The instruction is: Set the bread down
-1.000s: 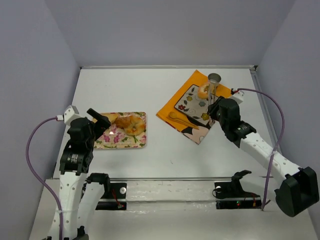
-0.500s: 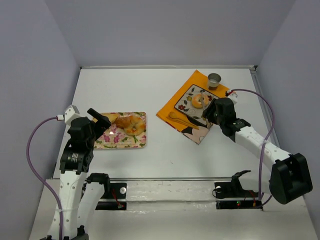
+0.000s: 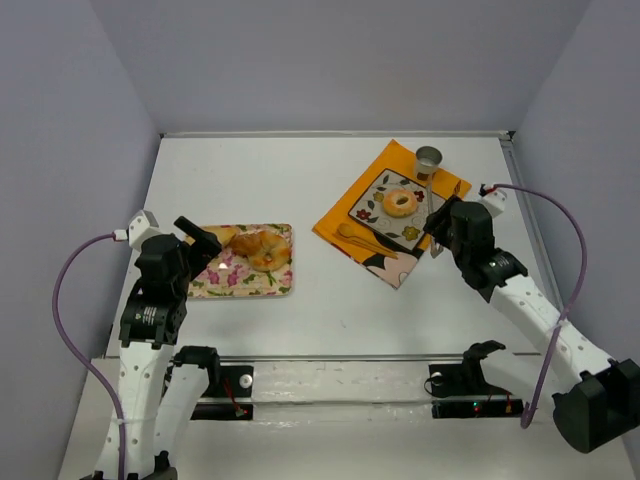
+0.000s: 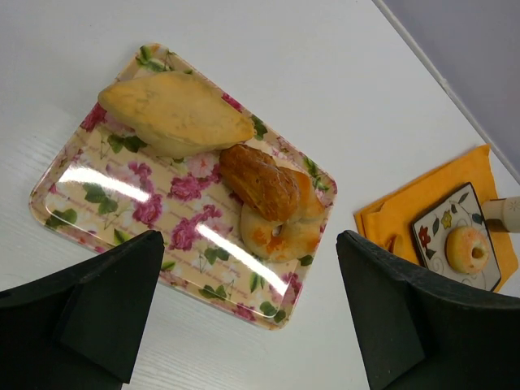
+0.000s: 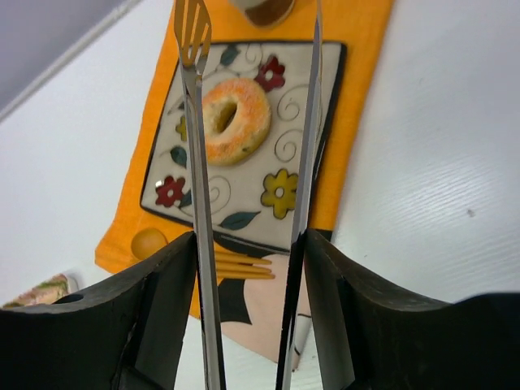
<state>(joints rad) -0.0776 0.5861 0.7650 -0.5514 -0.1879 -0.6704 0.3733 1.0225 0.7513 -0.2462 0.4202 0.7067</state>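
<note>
The bread [image 3: 400, 201], a light tan ring-shaped bagel, lies on the square flowered plate [image 3: 374, 210] on an orange cloth [image 3: 340, 222]. It also shows in the right wrist view [image 5: 236, 120] and small in the left wrist view [image 4: 467, 248]. My right gripper [image 3: 438, 226] is part open, holding metal tongs [image 5: 197, 162]. The tong arms stand apart and empty, with their tips to the right of the bagel, not touching it. My left gripper [image 4: 249, 244] is open and empty, above the left edge of a flowered tray [image 4: 97, 191].
The tray [image 3: 240, 281] holds a pale yellow wedge [image 4: 175, 114], a brown croissant-like pastry [image 4: 260, 180] and a paler ring-shaped roll [image 4: 280, 236]. A metal cup [image 3: 428, 160] stands behind the plate. A wooden spoon [image 3: 358, 236] lies on the cloth. Walls enclose the table.
The bagel, held up in the tongs near the cup a second ago, now lies on the plate. The right arm has drawn back toward the right with the tongs open.
</note>
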